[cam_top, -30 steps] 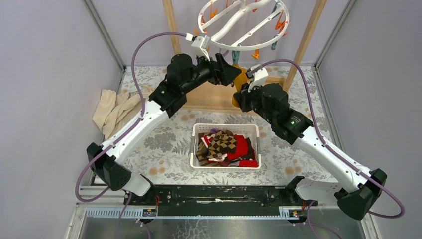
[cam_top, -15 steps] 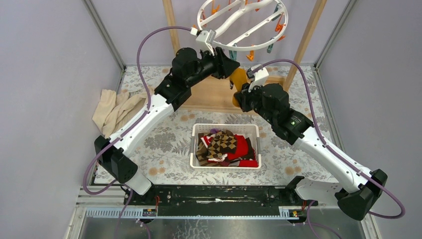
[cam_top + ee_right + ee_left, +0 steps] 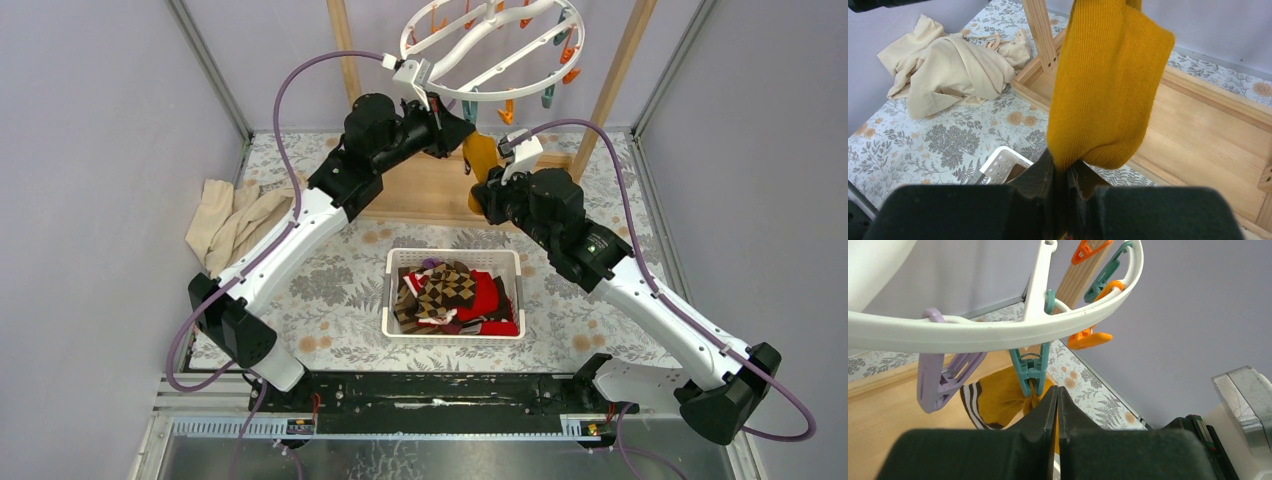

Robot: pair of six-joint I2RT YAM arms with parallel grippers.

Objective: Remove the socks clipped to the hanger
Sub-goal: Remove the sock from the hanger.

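A mustard yellow sock (image 3: pixel 482 158) with a striped cuff hangs from a teal clip (image 3: pixel 1030 370) on the white ring hanger (image 3: pixel 490 50). My left gripper (image 3: pixel 1058 390) is shut right under that clip, with nothing between its fingertips. My right gripper (image 3: pixel 1066 167) is shut on the sock's lower end (image 3: pixel 1103 85), which hangs straight down into it. Other clips on the hanger ring (image 3: pixel 998 332), including a purple one (image 3: pixel 940 380) and orange ones, hang with nothing in them. Several removed socks (image 3: pixel 450 290) lie in the basket.
A white basket (image 3: pixel 452 258) stands mid-table below both arms. A beige cloth (image 3: pixel 235 220) lies crumpled at the left. The wooden rack's base (image 3: pixel 430 195) and slanted posts (image 3: pixel 620 70) stand behind the grippers. Grey walls close in both sides.
My left gripper moved slightly near the teal clip and closed from wide open. The hanger swung slightly. The right arm kept its grip.
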